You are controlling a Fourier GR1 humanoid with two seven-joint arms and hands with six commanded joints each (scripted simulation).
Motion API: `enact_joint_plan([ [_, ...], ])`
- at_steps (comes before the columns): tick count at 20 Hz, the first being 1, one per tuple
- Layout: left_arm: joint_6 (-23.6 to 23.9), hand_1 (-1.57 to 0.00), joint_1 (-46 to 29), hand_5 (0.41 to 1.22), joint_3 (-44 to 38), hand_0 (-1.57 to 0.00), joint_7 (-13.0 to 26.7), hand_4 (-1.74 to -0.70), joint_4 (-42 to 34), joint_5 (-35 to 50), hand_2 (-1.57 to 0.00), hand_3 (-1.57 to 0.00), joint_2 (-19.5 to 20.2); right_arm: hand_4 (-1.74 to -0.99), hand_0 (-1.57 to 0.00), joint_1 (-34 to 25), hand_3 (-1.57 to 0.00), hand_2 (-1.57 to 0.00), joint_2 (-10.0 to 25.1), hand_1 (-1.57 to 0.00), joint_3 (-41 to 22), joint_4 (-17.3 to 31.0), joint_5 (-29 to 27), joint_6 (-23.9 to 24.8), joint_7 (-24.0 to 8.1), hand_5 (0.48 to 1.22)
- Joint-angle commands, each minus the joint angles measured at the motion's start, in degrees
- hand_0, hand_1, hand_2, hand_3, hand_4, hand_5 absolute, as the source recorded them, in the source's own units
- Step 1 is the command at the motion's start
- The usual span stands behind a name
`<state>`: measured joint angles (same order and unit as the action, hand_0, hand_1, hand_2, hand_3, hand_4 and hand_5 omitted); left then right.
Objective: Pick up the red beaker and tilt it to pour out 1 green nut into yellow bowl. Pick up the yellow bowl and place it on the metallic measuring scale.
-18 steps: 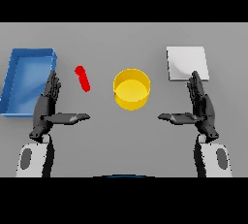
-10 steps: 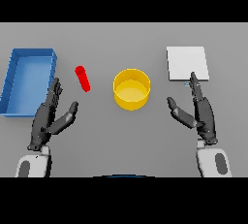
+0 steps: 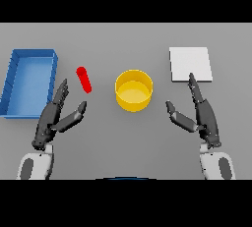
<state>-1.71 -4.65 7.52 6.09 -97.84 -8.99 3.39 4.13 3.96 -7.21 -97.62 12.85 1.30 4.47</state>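
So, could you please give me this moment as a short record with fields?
red beaker: standing on the table, untouched
yellow bowl: centre of the table, upright, not held
measuring scale: far right, nothing on it
blue bin: far left
left hand: open, near the beaker, not touching it
right hand: open, right of the bowl

**Materials and Surface Finish**

The table (image 3: pixel 123 39) presents a uniform matt grey surface. The red beaker (image 3: pixel 84 79) appears as smooth, plain-coloured plastic. The yellow bowl (image 3: pixel 134 90) is smooth with a slight sheen inside. The measuring scale (image 3: pixel 190 63) shows a flat, pale, satin metallic top. The blue tray (image 3: pixel 28 82) looks like smooth plastic. Both hands, left (image 3: pixel 53 118) and right (image 3: pixel 202 115), are dark and matt.
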Motion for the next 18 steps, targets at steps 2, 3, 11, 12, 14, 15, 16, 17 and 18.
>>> enact_joint_plan([
  [2,0.21,0.0,2.62,0.645,-1.05,0.0,-0.57,-1.16,4.54,0.32,0.0,0.0,-0.49,-1.197,0.0,0.28,0.0,0.0,-0.34,0.0,-0.1,0.08,-0.65,-0.5,0.07,0.627],
  [3,0.42,0.0,5.03,0.648,-2.25,0.0,-1.25,-1.17,6.74,0.72,0.0,0.0,-0.2,-1.209,0.0,0.03,0.0,0.0,-0.24,0.0,0.44,0.52,-1.13,-0.48,-0.02,0.627],
  [11,0.11,0.0,18.16,0.641,-5.24,0.0,-6.85,-1.19,23.95,0.16,0.0,0.0,-0.07,-1.222,0.0,0.59,0.0,0.0,0.19,0.0,0.36,0.37,-0.99,-0.88,1.64,0.626],
  [12,0.09,0.0,18.7,0.646,-5.04,0.0,-7.38,-1.2,24.42,-0.03,0.0,0.0,-0.27,-1.218,0.0,-0.1,0.0,0.0,-0.06,0.0,0.45,0.82,-1.0,-0.68,0.39,0.626],
  [14,1.1,0.0,21.27,0.654,-5.16,0.0,-6.94,-1.2,26.17,-1.11,0.0,0.0,-0.16,-1.229,0.0,0.63,0.0,0.0,-0.84,0.0,0.14,1.0,-1.49,-0.91,1.43,0.628],
  [15,1.2,0.0,21.98,0.657,-5.31,0.0,-7.28,-1.2,28.09,-1.64,0.0,0.0,0.17,-1.227,0.0,0.78,0.0,0.0,-0.46,0.0,0.23,0.58,-1.29,-0.85,1.38,0.63],
  [16,1.52,0.0,22.79,0.661,-5.13,0.0,-6.56,-1.2,28.85,-2.11,0.0,0.0,-0.03,-1.226,0.0,0.69,0.0,0.0,-0.82,0.0,0.04,0.27,-1.12,-0.54,1.4,0.631],
  [17,1.85,0.0,23.37,0.663,-5.09,0.0,-7.04,-1.2,29.59,-2.29,0.0,0.0,-0.45,-1.231,0.0,1.04,0.0,0.0,-0.63,0.0,0.49,0.12,-1.86,-0.82,1.49,0.633],
  [18,2.2,0.0,24.79,0.664,-5.49,0.0,-6.7,-1.2,31.48,-2.58,0.0,0.0,-0.33,-1.233,0.0,0.66,0.0,0.0,-0.73,0.0,0.7,0.46,-2.0,-0.67,1.1,0.634],
])
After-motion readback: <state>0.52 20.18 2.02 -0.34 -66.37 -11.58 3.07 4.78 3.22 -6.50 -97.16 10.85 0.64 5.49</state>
